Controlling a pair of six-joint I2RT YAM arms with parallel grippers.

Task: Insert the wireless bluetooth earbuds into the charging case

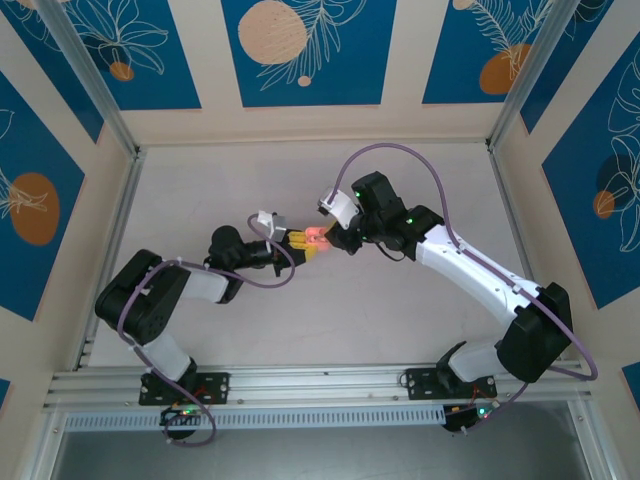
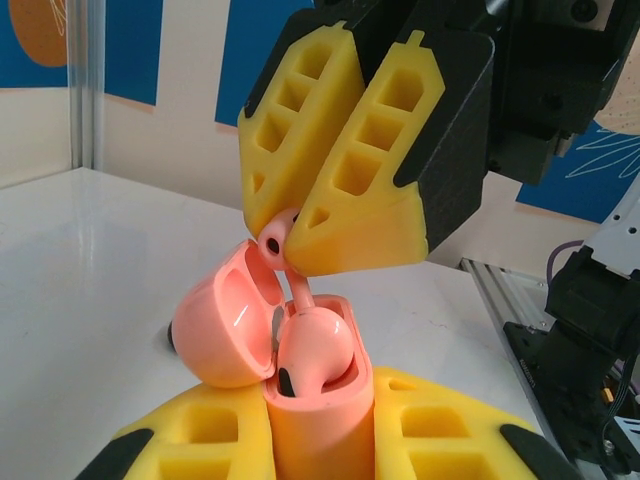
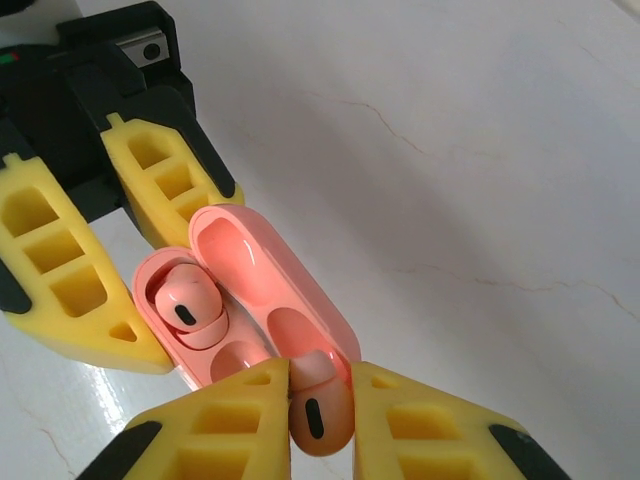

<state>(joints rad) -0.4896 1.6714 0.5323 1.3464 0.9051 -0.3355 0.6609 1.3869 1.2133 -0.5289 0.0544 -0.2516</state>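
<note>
- The two arms meet over the middle of the surface [image 1: 420, 310]. The left hand [image 2: 320, 445] is clenched on the body of the charging case [image 2: 320, 410] and holds it with the opening turned up.
- The lid [image 2: 225, 330] is swung back to one side, so the inside of the case is exposed.
- The first earbud [image 3: 185, 305] already sits down in its well, on the side nearer the left hand.
- The right hand [image 3: 322, 385] is pinching the second earbud [image 3: 320, 415] by its head between its yellow tips, just above the case's mouth and over the free well [image 3: 243, 358].
- From the left wrist view, a thin pink stem runs down from those tips toward the case. It looks to be at or inside the opening, but I cannot tell how deep.
- As I judge it, the step in hand is seating the last earbud, with about half the job done.
- The next move calls for a short, straight push along the line of the stem while the left hand keeps the case steady. The right hand should let go only once the head has settled into its socket.
- The risk I'd watch is a skewed stem, which could catch on the rim of the well or nudge the first earbud. The open lid also leaves little room on that side.
</note>
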